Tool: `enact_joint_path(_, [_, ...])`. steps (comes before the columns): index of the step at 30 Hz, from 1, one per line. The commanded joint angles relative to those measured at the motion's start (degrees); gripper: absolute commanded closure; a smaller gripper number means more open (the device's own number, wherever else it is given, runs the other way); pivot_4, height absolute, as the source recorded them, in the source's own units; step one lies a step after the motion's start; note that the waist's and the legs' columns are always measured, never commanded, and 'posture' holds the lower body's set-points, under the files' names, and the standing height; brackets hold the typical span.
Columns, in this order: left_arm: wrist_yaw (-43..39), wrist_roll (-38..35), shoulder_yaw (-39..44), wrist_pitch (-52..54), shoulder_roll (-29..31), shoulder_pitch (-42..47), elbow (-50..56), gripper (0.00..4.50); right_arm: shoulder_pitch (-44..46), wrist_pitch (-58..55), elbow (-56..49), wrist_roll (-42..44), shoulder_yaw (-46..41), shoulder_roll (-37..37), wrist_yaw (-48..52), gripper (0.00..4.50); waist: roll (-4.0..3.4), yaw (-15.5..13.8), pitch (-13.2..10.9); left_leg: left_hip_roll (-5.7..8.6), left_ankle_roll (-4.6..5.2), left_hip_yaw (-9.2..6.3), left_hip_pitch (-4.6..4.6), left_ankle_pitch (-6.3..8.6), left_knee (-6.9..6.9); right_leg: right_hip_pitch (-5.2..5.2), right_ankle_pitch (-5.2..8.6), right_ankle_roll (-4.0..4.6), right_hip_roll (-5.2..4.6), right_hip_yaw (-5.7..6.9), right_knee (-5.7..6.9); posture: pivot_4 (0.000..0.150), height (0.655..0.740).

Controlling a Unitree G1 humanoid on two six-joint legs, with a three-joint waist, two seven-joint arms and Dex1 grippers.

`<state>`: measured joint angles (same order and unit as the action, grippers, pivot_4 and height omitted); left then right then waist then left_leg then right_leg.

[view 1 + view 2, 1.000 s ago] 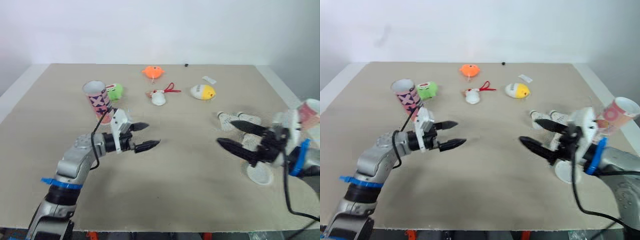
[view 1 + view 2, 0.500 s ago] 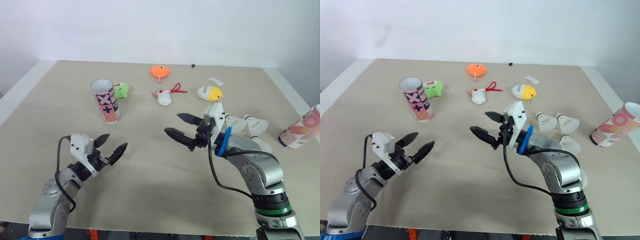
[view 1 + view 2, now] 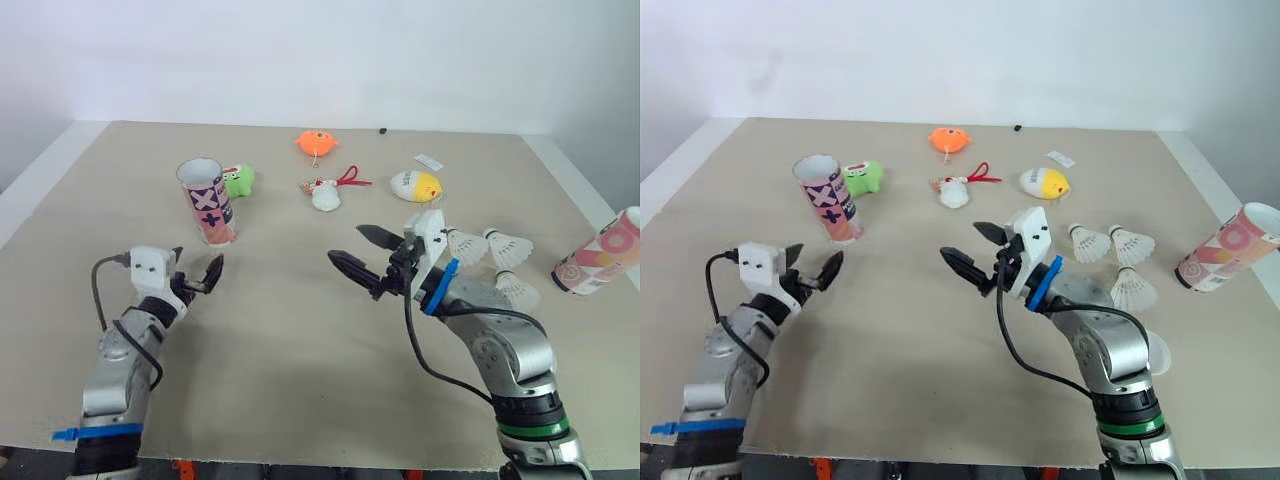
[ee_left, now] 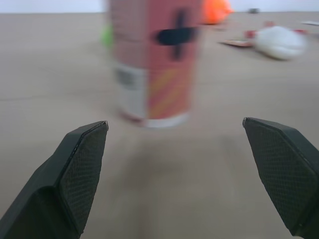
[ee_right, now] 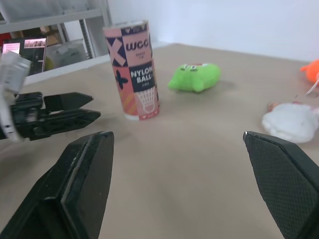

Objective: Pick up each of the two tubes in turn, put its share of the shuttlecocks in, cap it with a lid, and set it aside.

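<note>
Left wrist view: the upright tube stands dead ahead, beyond the spread fingertips and not yet between them.
Left gripper: jaws wide, empty.
Right gripper: jaws wide, empty, hovering mid-table.
Shuttlecocks: lying beside the right arm.
Advice: go in level and centred, and close gently at mid-body so it won't tip.
Change: the left gripper has swung up towards the tube.

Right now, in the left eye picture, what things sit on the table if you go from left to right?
patterned tube → green toy → orange toy → yellow toy → shuttlecocks → second tube
</note>
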<state>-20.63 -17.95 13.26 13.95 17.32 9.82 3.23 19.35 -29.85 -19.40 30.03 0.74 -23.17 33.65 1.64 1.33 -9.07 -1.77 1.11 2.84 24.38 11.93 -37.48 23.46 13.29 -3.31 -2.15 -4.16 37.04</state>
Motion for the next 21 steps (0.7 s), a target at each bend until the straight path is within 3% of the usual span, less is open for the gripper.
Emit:
enact_joint_path(1, [0.66, 0.40, 0.17, -1.14, -0.01, 2.40, -2.14, 0.00, -0.69, 0.24, -3.81, 0.62, -2.28, -0.34, -1.13, 0.07, 0.00, -0.01, 0.00, 0.00, -0.01, 0.00, 0.00, 0.01, 0.01, -0.01, 0.01, 0.01, -0.01, 0.01, 0.00, 0.150, 0.7400])
enact_joint_path(21, [-2.46, 6.86, -3.20, -11.92, 2.51, 26.13, -36.69, 0.00, -4.64, -2.12, -10.29, 1.91, -5.18, -1.61, -4.26, 0.07, 0.12, -0.01, -0.05, 0.07, -0.05, -0.07, 0.11, 0.02, 0.00, 0.04, 0.02, -0.03, 0.09, 0.05, -0.02, 0.150, 0.7400])
